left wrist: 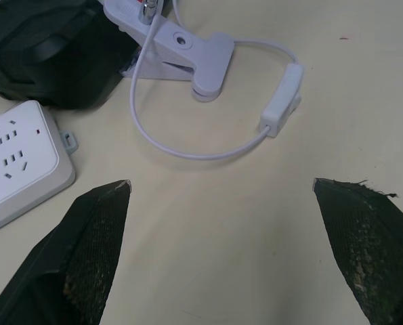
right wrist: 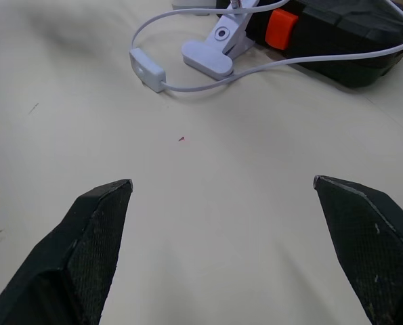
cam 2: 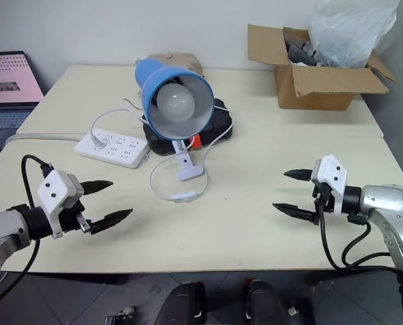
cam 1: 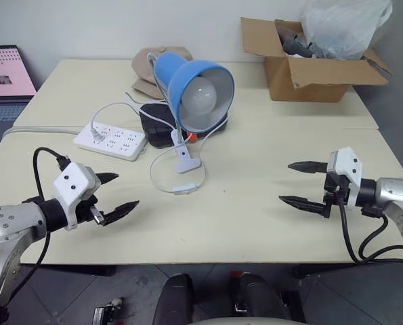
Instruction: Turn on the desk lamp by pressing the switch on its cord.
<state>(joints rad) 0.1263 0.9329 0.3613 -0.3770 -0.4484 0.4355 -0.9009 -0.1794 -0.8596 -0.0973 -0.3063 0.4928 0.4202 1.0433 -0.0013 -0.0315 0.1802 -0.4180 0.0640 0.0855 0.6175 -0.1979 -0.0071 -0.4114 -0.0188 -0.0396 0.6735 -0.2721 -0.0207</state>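
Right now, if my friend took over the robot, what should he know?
Left gripper: jaws wide open, holding nothing, over the table.
Right gripper: the same on the other side.
Desk lamp: stands mid-table on its clip foot, bulb looks unlit.
Switch: lies on the table in front of the clip, on the looping cord, somewhat nearer the left gripper.
Done: nothing yet.
Left: reach the switch and press it.

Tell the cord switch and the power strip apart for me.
The switch is a small plain block set in the thin cord; the power strip is a long flat bar covered with sockets. The switch lies near the lamp's clip foot, the strip further to the robot's left. Both are white and lie flat on the table.
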